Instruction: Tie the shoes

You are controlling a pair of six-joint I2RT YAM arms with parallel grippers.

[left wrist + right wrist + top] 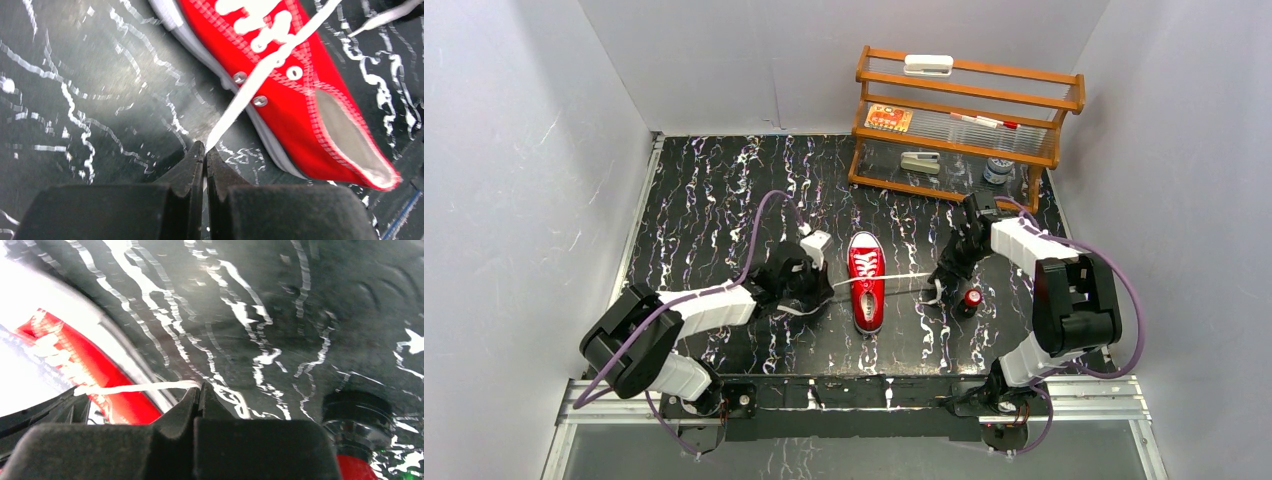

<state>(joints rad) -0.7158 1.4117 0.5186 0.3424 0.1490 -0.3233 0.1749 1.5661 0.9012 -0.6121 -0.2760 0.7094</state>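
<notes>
You've got the small red canvas sneaker (866, 281) mid black marbled table (714, 210), between both claws. Your left claw (205, 150) pinches one white lace (250, 92) end, your right claw (199, 390) the other, laces stretched sideways.

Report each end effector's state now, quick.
Left end effector: closed, pinching one white lace end.
Right end effector: closed, pinching the other lace end.

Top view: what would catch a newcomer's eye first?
A red sneaker lies in the middle of the black marbled table. The left gripper and right gripper flank it, each shut on an end of its white lace, stretched sideways. A wooden shelf stands at the far right.
</notes>
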